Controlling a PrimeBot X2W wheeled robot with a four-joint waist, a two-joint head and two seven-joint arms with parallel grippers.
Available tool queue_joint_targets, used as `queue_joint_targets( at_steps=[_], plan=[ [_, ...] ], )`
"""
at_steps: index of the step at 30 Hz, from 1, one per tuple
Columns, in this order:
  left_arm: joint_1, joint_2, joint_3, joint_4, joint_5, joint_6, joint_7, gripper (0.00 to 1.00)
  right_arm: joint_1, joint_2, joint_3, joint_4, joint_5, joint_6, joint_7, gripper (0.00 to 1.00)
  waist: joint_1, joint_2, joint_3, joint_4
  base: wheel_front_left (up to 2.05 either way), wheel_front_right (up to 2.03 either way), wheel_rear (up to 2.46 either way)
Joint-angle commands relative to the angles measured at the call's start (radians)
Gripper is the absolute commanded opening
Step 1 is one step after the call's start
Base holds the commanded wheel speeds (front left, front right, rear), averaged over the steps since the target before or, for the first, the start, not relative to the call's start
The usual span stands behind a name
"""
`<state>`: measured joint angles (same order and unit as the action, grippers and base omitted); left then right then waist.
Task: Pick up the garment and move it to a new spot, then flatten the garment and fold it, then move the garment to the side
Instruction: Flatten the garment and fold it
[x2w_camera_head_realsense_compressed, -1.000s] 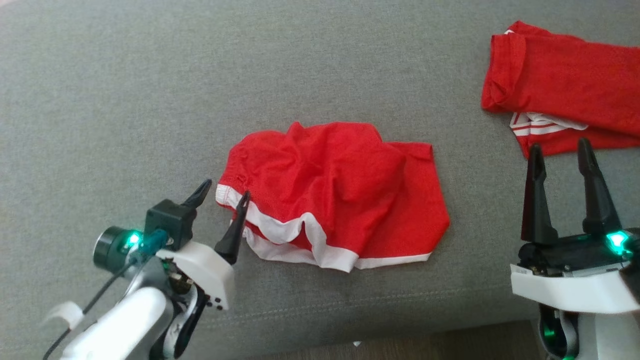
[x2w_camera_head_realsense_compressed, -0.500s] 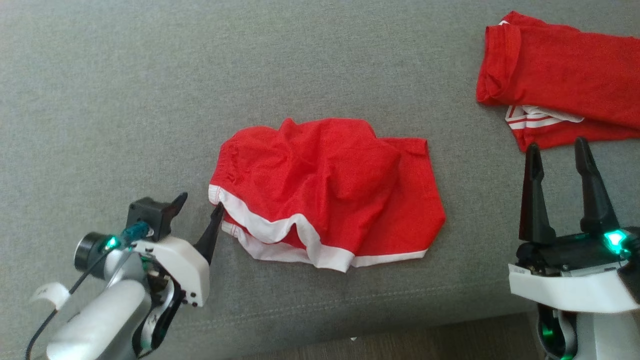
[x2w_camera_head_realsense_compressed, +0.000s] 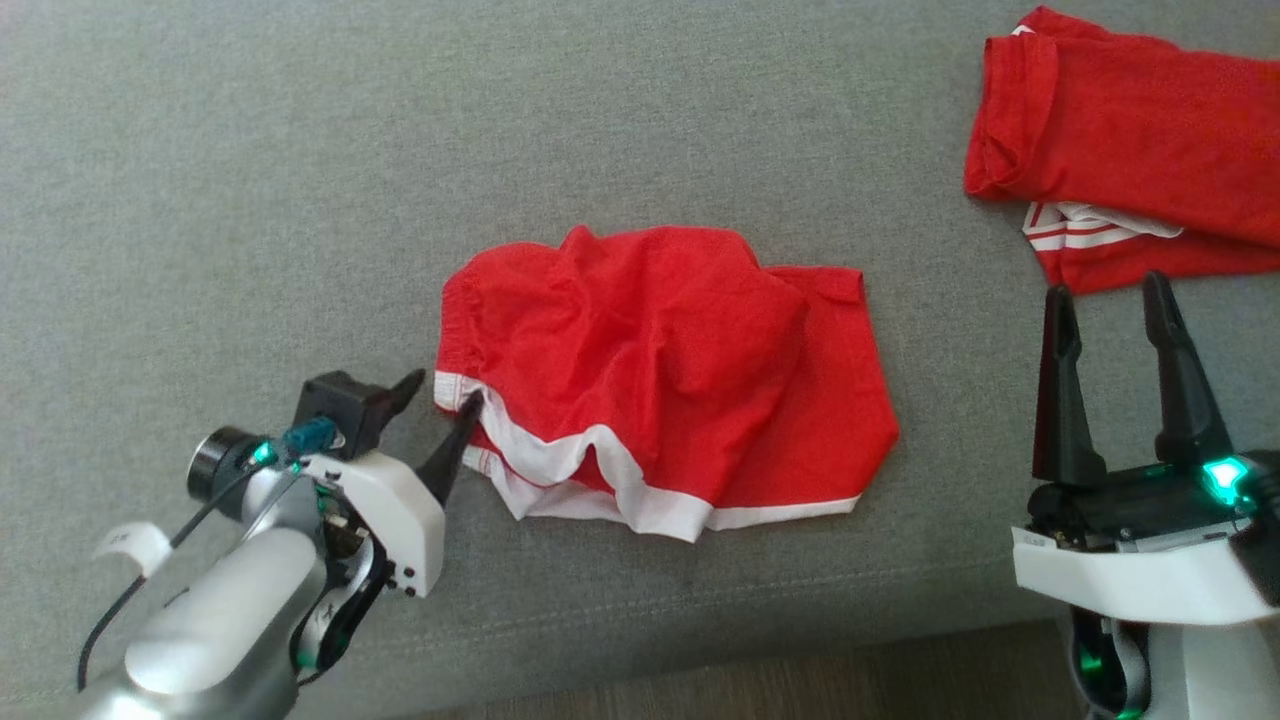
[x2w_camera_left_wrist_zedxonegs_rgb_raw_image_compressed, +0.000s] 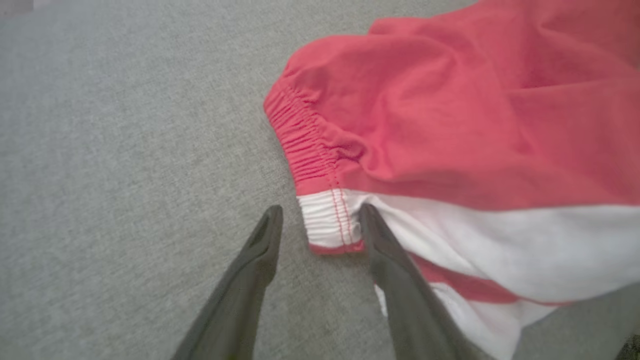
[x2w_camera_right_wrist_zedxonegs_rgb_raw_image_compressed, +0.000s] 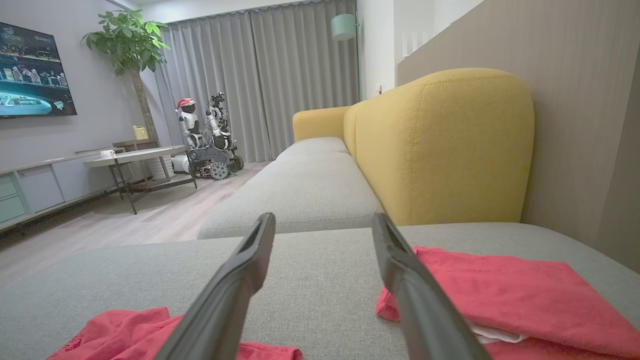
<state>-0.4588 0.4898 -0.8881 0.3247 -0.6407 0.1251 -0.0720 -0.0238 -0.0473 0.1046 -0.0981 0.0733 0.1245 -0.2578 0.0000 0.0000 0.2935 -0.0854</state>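
Right, I have the crumpled red garment (x2w_camera_head_realsense_compressed: 660, 380) lying mid-seat on the grey sofa (x2w_camera_head_realsense_compressed: 300, 200). My left gripper (x2w_camera_head_realsense_compressed: 442, 390) sits at its white-banded corner, fingers apart with the hem between them, not clamped. My right gripper (x2w_camera_head_realsense_compressed: 1105, 290) hangs spread wide near a folded red cloth (x2w_camera_head_realsense_compressed: 1130, 150).

- Red shorts (x2w_camera_head_realsense_compressed: 660, 360), white hem band with red stitching
- Red folded garment (x2w_camera_head_realsense_compressed: 1130, 150), white-and-red striped trim at its edge
- Heathered grey sofa seat (x2w_camera_head_realsense_compressed: 250, 200)
- Mustard-yellow backrest (x2w_camera_right_wrist_zedxonegs_rgb_raw_image_compressed: 440, 145)
- Grey curtains (x2w_camera_right_wrist_zedxonegs_rgb_raw_image_compressed: 260, 75)
- Black fingers (x2w_camera_head_realsense_compressed: 1060, 400), white shell, green light on right gripper (x2w_camera_head_realsense_compressed: 1105, 288)
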Motion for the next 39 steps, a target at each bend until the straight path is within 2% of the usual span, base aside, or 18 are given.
queue_joint_targets(
  at_steps=[1, 2, 3, 4, 9, 11, 14, 17, 20, 22, 26, 31, 32, 36, 39],
  plan=[
    [-0.052, 0.022, 0.036, -0.017, 0.011, -0.003, -0.010, 0.63, -0.027, -0.003, 0.029, -0.034, -0.009, 0.006, -0.004, 1.00, 0.0000, 0.0000, 0.002, -0.001, 0.00, 0.00, 0.00],
    [-0.055, 0.022, 0.035, -0.017, 0.014, -0.003, -0.012, 0.49, -0.028, -0.003, 0.029, -0.034, -0.008, 0.006, -0.004, 1.00, 0.0000, 0.0000, 0.004, -0.002, 0.00, 0.00, 0.00],
    [-0.058, 0.022, 0.033, -0.016, 0.017, -0.003, -0.014, 0.28, -0.028, -0.003, 0.029, -0.034, -0.008, 0.006, -0.004, 1.00, 0.0000, 0.0000, 0.004, -0.003, 0.00, 0.00, 0.00],
    [-0.058, 0.023, 0.031, -0.017, 0.020, -0.003, -0.016, 0.00, -0.029, -0.003, 0.029, -0.034, -0.007, 0.006, -0.004, 1.00, 0.0000, 0.0000, 0.004, -0.003, 0.00, 0.00, 0.00],
    [-0.048, 0.034, 0.020, -0.049, 0.039, 0.011, -0.028, 0.00, -0.023, -0.003, 0.026, -0.024, -0.002, 0.006, -0.004, 1.00, 0.0000, 0.0000, -0.012, -0.006, 0.00, 0.00, 0.00],
    [-0.039, 0.034, 0.026, -0.092, 0.016, 0.002, -0.023, 0.00, -0.019, -0.003, 0.023, -0.021, 0.001, 0.006, -0.004, 1.00, 0.0000, 0.0000, -0.023, -0.006, 0.00, 0.00, 0.00],
    [-0.039, 0.028, 0.059, -0.204, -0.073, -0.028, 0.015, 0.00, -0.016, -0.003, 0.017, -0.021, 0.005, 0.006, -0.004, 1.00, 0.0000, 0.0000, -0.039, -0.004, 0.00, 0.00, 0.00],
    [-0.075, 0.011, 0.103, -0.341, -0.198, -0.060, 0.102, 0.00, -0.014, -0.003, 0.014, -0.017, 0.008, 0.006, -0.004, 1.00, 0.0000, 0.0000, -0.054, -0.002, 0.00, 0.00, 0.00],
    [-0.140, -0.030, 0.153, -0.454, -0.337, -0.056, 0.210, 0.00, -0.016, -0.003, 0.018, -0.010, 0.018, 0.006, -0.004, 1.00, 0.0000, 0.0000, -0.067, -0.006, 0.00, 0.00, 0.00],
    [-0.205, -0.076, 0.179, -0.505, -0.414, -0.037, 0.276, 0.00, -0.018, -0.003, 0.021, -0.007, 0.028, 0.006, -0.004, 1.00, 0.0000, 0.0000, -0.073, -0.012, 0.00, 0.00, 0.00],
    [-0.362, -0.214, 0.223, -0.536, -0.516, 0.040, 0.358, 0.00, -0.020, -0.003, 0.025, -0.002, 0.050, 0.006, -0.004, 1.00, 0.0000, 0.0000, -0.086, -0.034, 0.00, 0.00, 0.00],
    [-0.579, -0.380, 0.278, -0.448, -0.522, 0.122, 0.335, 0.00, -0.014, -0.003, 0.016, 0.001, 0.070, 0.006, -0.004, 1.00, 0.0000, 0.0000, -0.108, -0.057, 0.00, 0.00, 0.00],
    [-0.579, -0.380, 0.278, -0.448, -0.522, 0.122, 0.335, 0.00, -0.014, -0.003, 0.016, 0.001, 0.070, 0.006, -0.004, 1.00, 0.0000, 0.0000, -0.108, -0.057, 0.00, 0.00, 0.00],
    [-0.674, -0.416, 0.310, -0.334, -0.506, 0.193, 0.290, 0.00, -0.005, -0.003, 0.006, 0.001, 0.078, 0.006, -0.004, 1.00, 0.0000, 0.0000, -0.126, -0.062, 0.00, 0.00, 0.00],
    [-0.634, -0.385, 0.297, -0.278, -0.492, 0.217, 0.297, 0.00, 0.005, -0.003, -0.001, -0.001, 0.081, 0.006, -0.004, 1.00, 0.0000, 0.0000, -0.136, -0.056, 0.00, 0.00, 0.00]
  ],
)
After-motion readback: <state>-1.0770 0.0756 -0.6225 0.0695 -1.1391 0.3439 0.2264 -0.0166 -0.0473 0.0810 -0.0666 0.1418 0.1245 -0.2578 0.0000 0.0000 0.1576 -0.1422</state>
